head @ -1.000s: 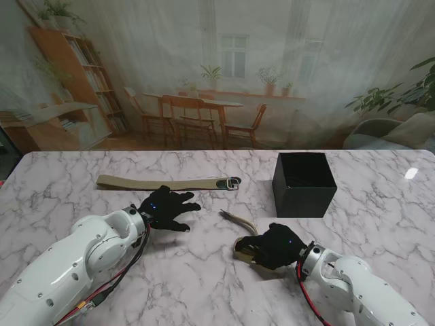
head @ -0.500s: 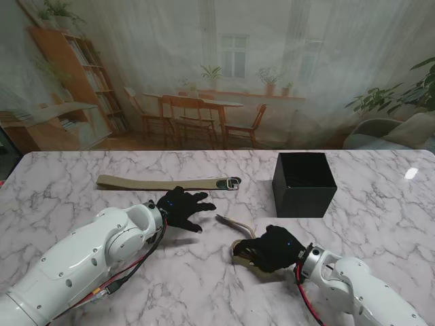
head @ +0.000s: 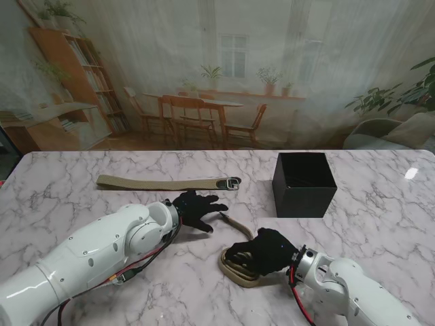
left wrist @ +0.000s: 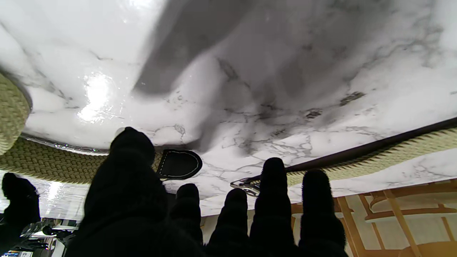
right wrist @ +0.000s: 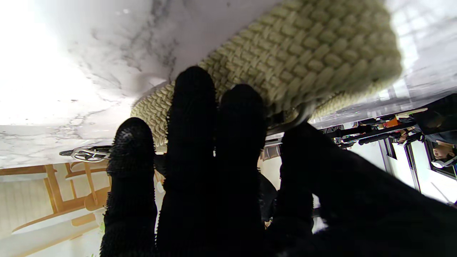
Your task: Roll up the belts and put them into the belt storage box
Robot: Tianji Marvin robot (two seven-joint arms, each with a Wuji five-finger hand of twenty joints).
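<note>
A khaki woven belt (head: pixel 163 183) lies flat across the far left of the table, its metal buckle (head: pixel 233 182) toward the black storage box (head: pixel 304 183). A second khaki belt is partly coiled (head: pixel 238 269) near me, and its loose tail (head: pixel 235 222) runs away from the coil. My right hand (head: pixel 262 251) is curled over this coil (right wrist: pixel 285 53), fingers (right wrist: pixel 194 107) pressed on the weave. My left hand (head: pixel 197 209) is open with fingers spread just left of the tail. The tail's black leather tip (left wrist: pixel 178 164) shows beside the left fingers (left wrist: pixel 273 185).
The box stands open-topped at the right, beyond the coil. Marble table (head: pixel 81 197) reaches to a printed room backdrop at its far edge. Both white forearms (head: pixel 102 251) lie across the near part of the table.
My left hand has slid right to the belt's loose tail. The right hand has drawn left and nearer to me, and the coil under it has grown while the tail has shortened.
</note>
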